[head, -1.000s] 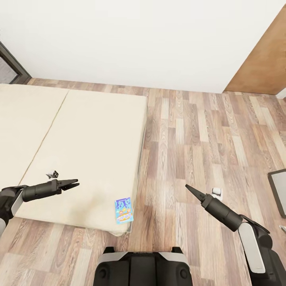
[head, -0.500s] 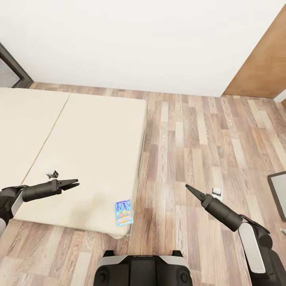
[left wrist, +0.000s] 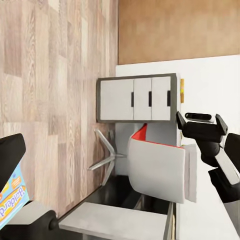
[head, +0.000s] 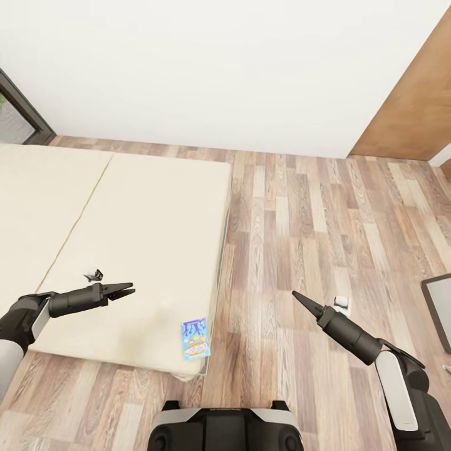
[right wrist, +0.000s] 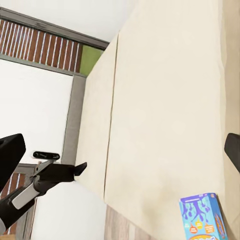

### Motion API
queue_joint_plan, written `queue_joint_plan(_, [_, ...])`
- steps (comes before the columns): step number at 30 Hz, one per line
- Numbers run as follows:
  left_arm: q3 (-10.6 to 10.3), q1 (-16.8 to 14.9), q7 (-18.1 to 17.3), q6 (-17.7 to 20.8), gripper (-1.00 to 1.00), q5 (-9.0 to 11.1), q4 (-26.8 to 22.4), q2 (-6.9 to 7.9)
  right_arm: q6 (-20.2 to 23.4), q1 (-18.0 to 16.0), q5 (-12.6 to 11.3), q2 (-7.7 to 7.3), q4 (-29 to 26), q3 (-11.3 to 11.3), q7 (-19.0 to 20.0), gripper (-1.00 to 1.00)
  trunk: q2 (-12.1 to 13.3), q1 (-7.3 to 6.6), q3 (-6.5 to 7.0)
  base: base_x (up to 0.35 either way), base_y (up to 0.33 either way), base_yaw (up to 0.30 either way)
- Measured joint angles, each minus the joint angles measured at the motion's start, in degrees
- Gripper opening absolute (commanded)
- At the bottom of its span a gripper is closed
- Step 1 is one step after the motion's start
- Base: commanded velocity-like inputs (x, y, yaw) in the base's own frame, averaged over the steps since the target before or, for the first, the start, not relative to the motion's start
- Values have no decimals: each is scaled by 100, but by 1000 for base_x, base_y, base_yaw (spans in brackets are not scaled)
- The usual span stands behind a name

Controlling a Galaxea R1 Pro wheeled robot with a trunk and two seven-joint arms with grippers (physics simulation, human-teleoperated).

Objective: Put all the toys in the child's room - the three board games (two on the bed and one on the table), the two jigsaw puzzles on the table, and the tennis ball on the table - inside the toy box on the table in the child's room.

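The bed (head: 125, 238), two beige mattress halves, fills the left side of the head view. A small blue board game (head: 195, 339) lies flat at the bed's near right corner; the same board game (right wrist: 202, 218) (left wrist: 10, 192) appears in both wrist views. My left gripper (head: 128, 289) hovers open over the mattress, left of that box and apart from it. My right gripper (head: 294, 294) hangs open over the wood floor, right of the bed, with nothing in it. The toy box, jigsaw puzzles and tennis ball are out of view.
A small dark camera is mounted on my left gripper. A small white camera is mounted on my right gripper. A grey panel (head: 438, 310) is at the right edge. The left wrist view shows a drawer unit (left wrist: 137, 97) and a chair (left wrist: 155, 170).
The whole view has shifted a little, with the bed sitting slightly lower and more window showing. My left gripper reaches slightly further right. The right arm holds its pose.
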Motion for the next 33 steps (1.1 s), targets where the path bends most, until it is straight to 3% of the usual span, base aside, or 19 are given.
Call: queue_joint_plan(33, [-7, 0, 0, -14, 100, -1, -6, -21, -3, 0, -5, -14, -1, -11, 17, 100, 0, 0, 312, 0, 0, 0])
